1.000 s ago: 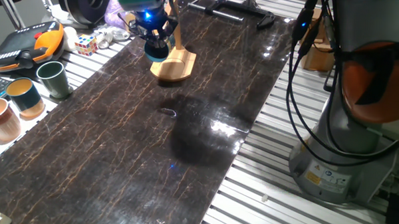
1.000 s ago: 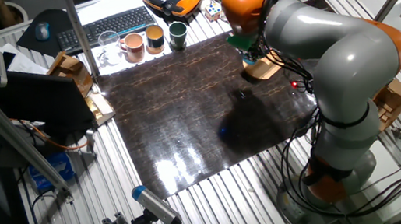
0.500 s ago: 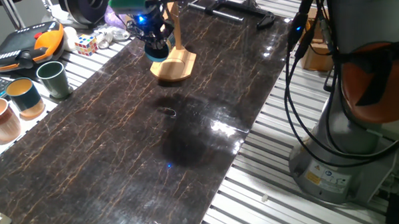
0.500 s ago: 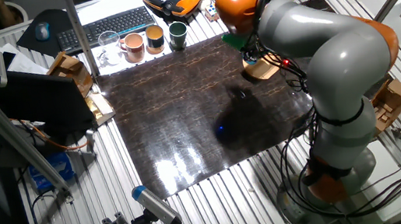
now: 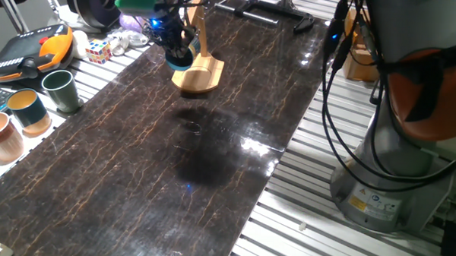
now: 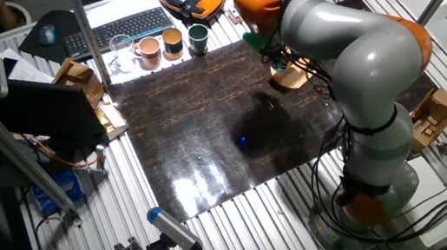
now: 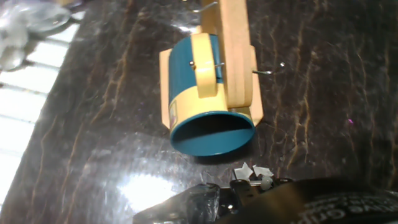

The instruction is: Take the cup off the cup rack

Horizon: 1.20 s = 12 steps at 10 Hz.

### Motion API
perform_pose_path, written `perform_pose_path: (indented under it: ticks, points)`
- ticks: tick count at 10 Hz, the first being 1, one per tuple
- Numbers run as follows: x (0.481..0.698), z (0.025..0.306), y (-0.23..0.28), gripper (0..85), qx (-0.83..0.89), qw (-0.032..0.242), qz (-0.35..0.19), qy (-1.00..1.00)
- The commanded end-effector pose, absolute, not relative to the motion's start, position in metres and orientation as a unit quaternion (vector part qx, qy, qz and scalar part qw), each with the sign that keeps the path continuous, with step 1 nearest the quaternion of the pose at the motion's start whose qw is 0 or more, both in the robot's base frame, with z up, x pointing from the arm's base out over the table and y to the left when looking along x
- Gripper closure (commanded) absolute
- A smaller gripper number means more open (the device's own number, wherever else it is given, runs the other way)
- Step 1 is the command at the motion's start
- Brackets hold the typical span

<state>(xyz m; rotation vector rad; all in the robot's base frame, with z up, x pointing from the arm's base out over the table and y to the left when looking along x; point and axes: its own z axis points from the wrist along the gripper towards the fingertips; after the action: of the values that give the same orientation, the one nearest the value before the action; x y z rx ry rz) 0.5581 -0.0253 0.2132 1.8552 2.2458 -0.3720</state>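
The cup (image 7: 205, 93) hangs on the rack (image 7: 236, 56), its cream handle hooked against the post and its open mouth tilted toward the hand camera, low over the rack's base at the far end of the table (image 5: 211, 181). In the one fixed view the cup (image 5: 179, 59) sits just under the hand (image 5: 172, 41), beside the post. The fingers are shut and not pinching the cup, though both fixed views are too small and crowded there to show it.

The main risk is the handle: if it catches on a peg as the cup comes away, the light rack probably tips or drags across the table. A pull not in line with the peg would cause that. A weak hold on the rim could also let the cup slip and drop onto the base.
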Motion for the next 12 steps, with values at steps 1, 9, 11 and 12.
perform_pose_path:
  ticks: [1, 9, 11, 12]
  points:
    - [0.5583, 0.2130, -0.0255, 84.3, 0.698, 0.087, -0.139, 0.697]
    - [0.5628, 0.2067, -0.0270, 84.3, 0.681, 0.090, -0.128, 0.715]
    - [0.5647, 0.2043, -0.0269, 84.3, 0.685, 0.092, -0.125, 0.712]
    - [0.5656, 0.2034, -0.0258, 84.3, 0.686, 0.096, -0.126, 0.710]
